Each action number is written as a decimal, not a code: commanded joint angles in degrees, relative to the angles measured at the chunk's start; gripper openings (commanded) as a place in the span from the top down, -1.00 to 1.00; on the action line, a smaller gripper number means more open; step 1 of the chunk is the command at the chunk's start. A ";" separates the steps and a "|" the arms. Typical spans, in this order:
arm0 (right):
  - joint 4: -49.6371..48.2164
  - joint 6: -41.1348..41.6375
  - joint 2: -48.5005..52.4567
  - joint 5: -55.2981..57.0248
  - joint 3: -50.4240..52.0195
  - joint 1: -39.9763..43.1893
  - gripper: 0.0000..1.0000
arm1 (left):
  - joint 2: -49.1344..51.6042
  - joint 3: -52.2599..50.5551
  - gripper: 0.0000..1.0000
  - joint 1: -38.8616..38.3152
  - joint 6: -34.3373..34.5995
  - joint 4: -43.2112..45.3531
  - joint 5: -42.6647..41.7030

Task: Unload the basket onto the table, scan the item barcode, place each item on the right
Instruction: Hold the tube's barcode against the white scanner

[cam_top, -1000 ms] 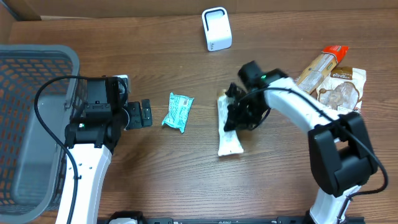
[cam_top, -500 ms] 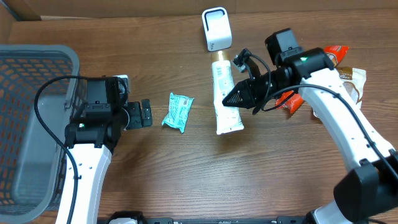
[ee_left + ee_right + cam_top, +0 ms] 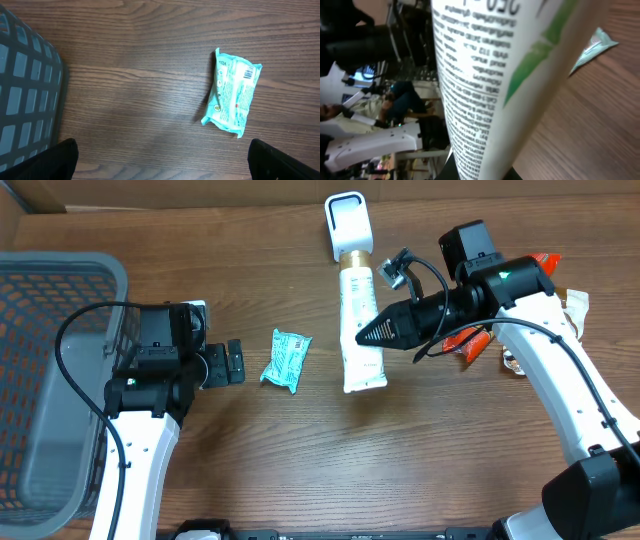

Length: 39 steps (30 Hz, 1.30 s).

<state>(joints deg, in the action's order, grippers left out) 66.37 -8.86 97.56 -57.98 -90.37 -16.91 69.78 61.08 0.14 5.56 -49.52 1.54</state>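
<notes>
While its barcode presumably needs to face the reader, white tube point(image 3: 352, 305): held off the table at centre, gold cap just short of the scanner point(image 3: 347, 225) at the far edge. Right gripper point(image 3: 375, 333): clenched on the tube's side. Teal packet point(image 3: 287, 360): lying to the left. Left gripper point(image 3: 232, 363): spread wide, empty, near the grey basket point(image 3: 60, 260).

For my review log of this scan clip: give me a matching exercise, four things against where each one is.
1 tube
2 teal packet
3 basket
4 scanner

a at the left edge of the table
b in the right end effector
c lying loose, untouched
d at the far side, by the tube's cap

Pairs: 1-b, 2-c, 3-a, 4-d
</notes>
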 commanded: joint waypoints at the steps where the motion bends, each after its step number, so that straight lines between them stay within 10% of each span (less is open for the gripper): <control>1: -2.54 6.86 -2.14 4.90 -4.55 -0.07 0.93 | 0.31 -0.22 -0.99 0.22 -0.87 0.09 0.35; 7: -8.04 15.15 0.28 22.40 -15.82 -0.15 0.93 | 0.31 -0.22 -1.00 0.22 -0.87 0.09 0.35; 13: -21.29 15.45 4.94 65.31 -18.36 -4.66 0.93 | 0.31 -0.22 -0.99 0.22 -0.87 0.09 0.33; 24: -49.42 -29.66 21.40 88.67 -18.36 -8.39 0.93 | 0.31 -0.22 -1.00 0.22 -0.87 0.09 0.33; 39: -75.36 -52.96 39.45 98.60 -18.36 -8.48 0.93 | 0.31 -0.22 -0.99 0.22 -0.87 0.09 0.35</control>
<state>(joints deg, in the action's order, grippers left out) -6.35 -57.67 136.94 38.41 -107.48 -25.50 69.78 61.08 0.14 5.56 -49.52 1.54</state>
